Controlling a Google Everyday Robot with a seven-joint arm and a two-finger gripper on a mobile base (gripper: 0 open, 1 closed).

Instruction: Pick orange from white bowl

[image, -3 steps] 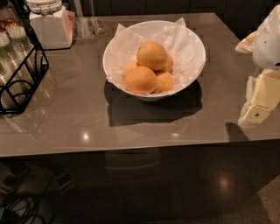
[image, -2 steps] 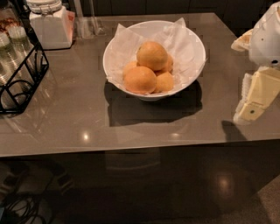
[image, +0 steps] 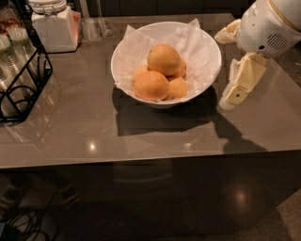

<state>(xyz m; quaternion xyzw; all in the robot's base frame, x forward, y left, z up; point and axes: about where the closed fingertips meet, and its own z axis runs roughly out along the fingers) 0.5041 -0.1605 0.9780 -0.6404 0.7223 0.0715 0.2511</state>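
While orange (image: 163,59) is stacked topmost in white bowl (image: 207,63),
gripper (image: 231,61) is held just R of bowl, fingers spread wide, nothing gripped.

— What do we have of the body here?

— Only its end, at the upper right of the view. We see a rounded, glossy white housing (image: 269,23) with a patch of small vent holes (image: 277,41) on its side. A thin tan line (image: 284,13) curves across its top.

— And below that?

— The gripper (image: 223,70) sits at the right side of the view, just under and left of the housing. We count two blocky fingers (image: 244,77), cream to pale yellow and duller than the shell, standing well apart. The lower one is long and flat-sided with a rounded pale tip. Of the upper one we see only a short stub.
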